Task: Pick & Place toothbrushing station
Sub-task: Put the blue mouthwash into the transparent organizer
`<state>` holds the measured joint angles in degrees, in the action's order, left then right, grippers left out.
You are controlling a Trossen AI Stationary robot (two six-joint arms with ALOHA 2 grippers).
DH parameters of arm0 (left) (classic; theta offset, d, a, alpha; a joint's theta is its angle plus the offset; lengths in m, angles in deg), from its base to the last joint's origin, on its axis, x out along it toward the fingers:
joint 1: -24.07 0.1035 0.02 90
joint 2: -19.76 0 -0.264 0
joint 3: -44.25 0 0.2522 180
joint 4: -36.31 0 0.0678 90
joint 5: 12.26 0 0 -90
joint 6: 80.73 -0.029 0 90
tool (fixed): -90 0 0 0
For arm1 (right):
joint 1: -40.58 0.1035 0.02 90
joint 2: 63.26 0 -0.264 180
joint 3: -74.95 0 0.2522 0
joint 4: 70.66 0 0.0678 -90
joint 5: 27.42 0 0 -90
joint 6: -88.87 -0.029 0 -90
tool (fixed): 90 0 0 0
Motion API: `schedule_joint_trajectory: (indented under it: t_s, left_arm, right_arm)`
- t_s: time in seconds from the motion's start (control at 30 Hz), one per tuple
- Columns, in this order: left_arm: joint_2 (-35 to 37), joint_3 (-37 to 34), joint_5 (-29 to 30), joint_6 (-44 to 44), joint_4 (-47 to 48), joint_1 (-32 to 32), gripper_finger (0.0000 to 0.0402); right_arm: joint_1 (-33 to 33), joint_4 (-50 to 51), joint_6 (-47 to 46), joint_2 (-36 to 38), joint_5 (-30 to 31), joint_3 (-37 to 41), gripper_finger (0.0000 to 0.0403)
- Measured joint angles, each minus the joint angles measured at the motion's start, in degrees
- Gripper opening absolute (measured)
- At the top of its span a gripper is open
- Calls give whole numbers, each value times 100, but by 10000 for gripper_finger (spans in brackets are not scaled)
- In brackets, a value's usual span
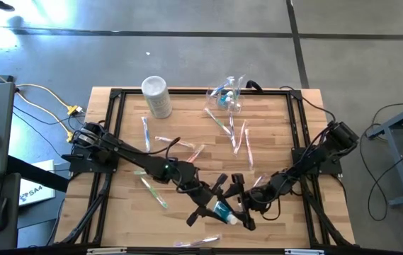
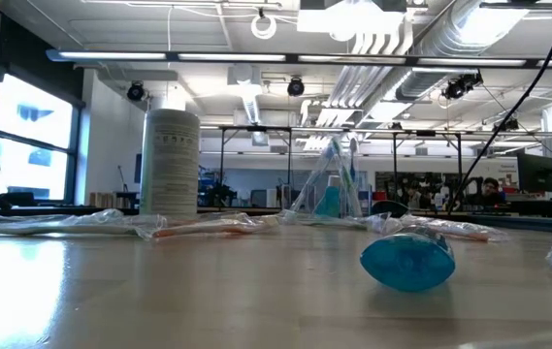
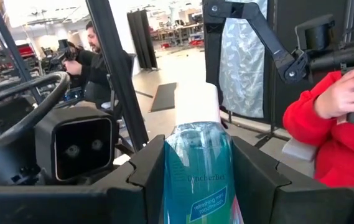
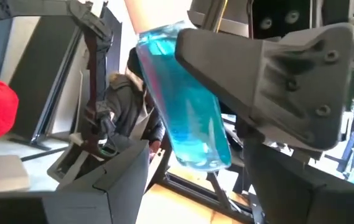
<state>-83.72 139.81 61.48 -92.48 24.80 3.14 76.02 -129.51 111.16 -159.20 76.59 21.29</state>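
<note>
Mouthwash bottle (image 3: 198,180) clamped in left gripper (image 3: 198,186); right gripper (image 1: 249,205) alongside.

A workshop-like lab: exposed ceiling ducts (image 2: 392,39), monitors (image 2: 535,174), metal racks (image 2: 285,160).

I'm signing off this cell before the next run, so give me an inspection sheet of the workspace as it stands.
Surface: wooden table, black frame around it.
Job's things: clear holder at the far edge, with brushes inside; blue mouthwash bottle near the front edge.
Clutter: wrapped toothbrushes scattered across the top; whitish cylindrical container at the far left.
Grippers: left gripper clamps the mouthwash bottle; right gripper sits open at the bottle's other end.
Cables: yellow cables on the floor left of the table; black ones at right.
Surroundings: person in red sleeve close by; another person farther off.
</note>
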Motion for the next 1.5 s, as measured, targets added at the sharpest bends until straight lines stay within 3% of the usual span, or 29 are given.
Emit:
schedule_joint_trajectory:
  t_s: [0.23,0.5,1.0,1.17,1.37,1.5]
  left_arm:
    - [0,0,-133,-13,169,-2,139]
    - [0,0,-170,-4,345,21,139]
    - [20,2,-244,50,597,221,139]
    - [16,0,-225,50,634,221,139]
    - [13,-2,-302,119,645,216,136]
    - [13,-9,-336,134,695,219,131]
  right_arm:
    - [0,277,-1,2,-138,4,252]
    - [-15,467,-1,2,-714,4,252]
    - [-53,839,-604,4,-369,-269,249]
    - [-68,894,-574,4,-317,-271,197]
    - [-107,1032,-374,7,-459,-271,74]
    - [-112,1118,-344,7,-488,-271,66]
